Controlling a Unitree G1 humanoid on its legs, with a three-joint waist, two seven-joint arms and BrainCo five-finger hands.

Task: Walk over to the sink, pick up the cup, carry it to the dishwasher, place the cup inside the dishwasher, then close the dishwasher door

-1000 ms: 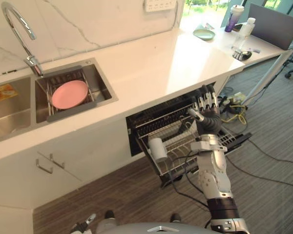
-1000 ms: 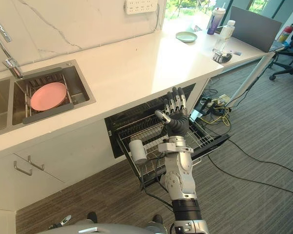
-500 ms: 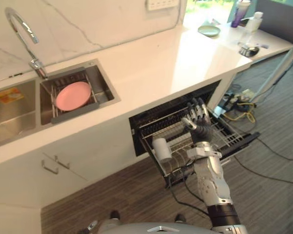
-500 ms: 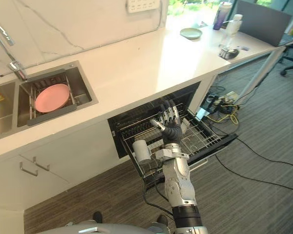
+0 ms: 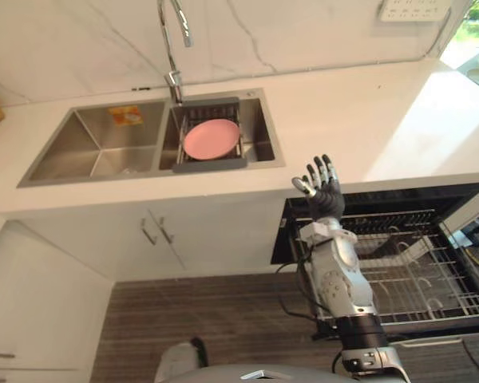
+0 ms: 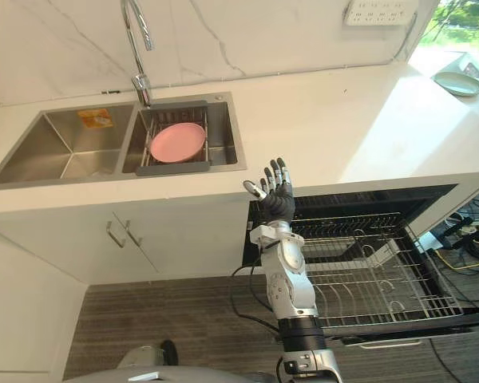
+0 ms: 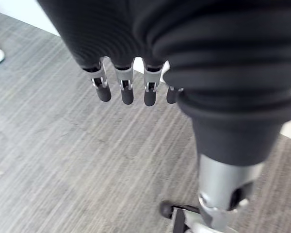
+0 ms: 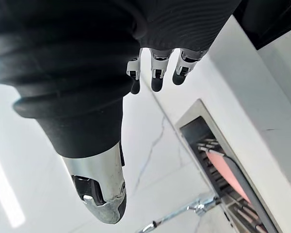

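My right hand (image 5: 323, 191) is raised with straight, spread fingers in front of the white counter's edge, open and holding nothing. Just right of it the dishwasher (image 5: 383, 207) stands open, its wire rack (image 6: 383, 279) pulled out over the lowered door (image 6: 415, 327). A steel double sink (image 5: 104, 148) sits at the left of the counter, with a pink plate (image 5: 211, 138) on a dark rack in its right basin below the faucet (image 5: 172, 48). My left hand (image 7: 123, 90) hangs over the grey wood-look floor, fingers straight and empty. In the right wrist view the right hand's fingers (image 8: 156, 73) point up past the counter.
White cabinet doors with handles (image 5: 156, 231) stand under the sink. A green plate (image 6: 458, 83) lies at the counter's far right, and a power outlet (image 6: 381, 11) is on the marble wall. Cables (image 6: 471, 239) lie on the floor right of the dishwasher.
The camera has swung left, so the sink is now central and the dishwasher at the right. My right hand stays raised and open. The white cup seen in the rack earlier is out of sight.
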